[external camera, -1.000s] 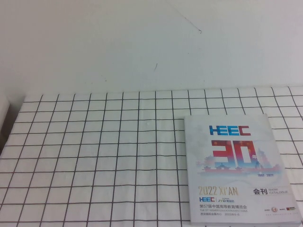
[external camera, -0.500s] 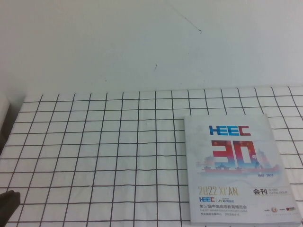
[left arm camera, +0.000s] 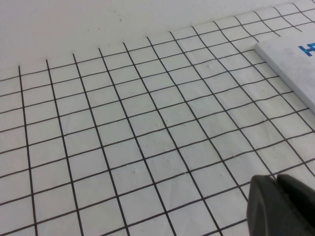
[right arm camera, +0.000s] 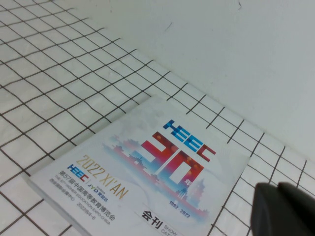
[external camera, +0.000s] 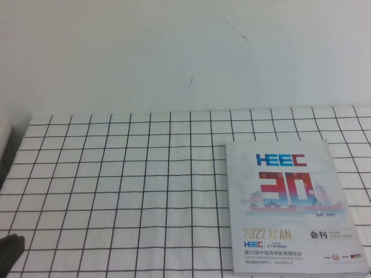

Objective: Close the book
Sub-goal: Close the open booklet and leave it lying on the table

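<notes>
Book (external camera: 293, 205) lies shut, HEEC cover up, unmoved on the checked worktop (external camera: 116, 174). Left gripper (external camera: 11, 250), newly in view, sits well left of the book. Right gripper (right arm camera: 285, 211) is near it. I cannot tell how open either's jaws are.

Book (right arm camera: 147, 162) closed, cover up, flat on checked cloth (right arm camera: 44, 73); right tool (right arm camera: 278, 197) near book edge

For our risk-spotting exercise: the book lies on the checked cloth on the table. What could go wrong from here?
The book lies shut, cover up; a closing push might just slide it over the cloth. The cloth looks creased; the right gripper, near the book, could snag it. The left gripper, at the near left corner, would need a long reach across.
</notes>
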Robot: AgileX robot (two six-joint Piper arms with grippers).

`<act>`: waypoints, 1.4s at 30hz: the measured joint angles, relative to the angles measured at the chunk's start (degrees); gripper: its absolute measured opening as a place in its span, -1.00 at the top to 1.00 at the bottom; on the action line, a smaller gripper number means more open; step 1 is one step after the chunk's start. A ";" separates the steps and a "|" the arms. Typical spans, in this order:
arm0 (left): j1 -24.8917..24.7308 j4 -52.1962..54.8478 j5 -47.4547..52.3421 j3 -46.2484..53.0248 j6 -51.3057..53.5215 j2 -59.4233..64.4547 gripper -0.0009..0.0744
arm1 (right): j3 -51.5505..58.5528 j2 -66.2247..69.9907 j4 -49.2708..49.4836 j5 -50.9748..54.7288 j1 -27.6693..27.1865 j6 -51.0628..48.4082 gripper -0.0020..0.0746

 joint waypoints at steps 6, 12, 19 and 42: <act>0.00 7.37 0.36 2.19 0.00 0.00 0.98 | 0.00 0.00 0.00 0.10 0.00 0.00 0.95; 0.13 10.02 0.91 7.75 -10.33 -2.98 0.98 | 0.00 0.00 0.00 0.10 0.00 0.00 0.95; 8.92 8.65 0.80 14.89 -19.45 -11.40 0.98 | 0.00 0.00 0.00 0.10 0.00 0.00 0.95; 23.06 -6.00 -12.21 25.91 17.38 -21.94 0.98 | 0.00 0.00 0.00 0.10 0.00 0.04 0.95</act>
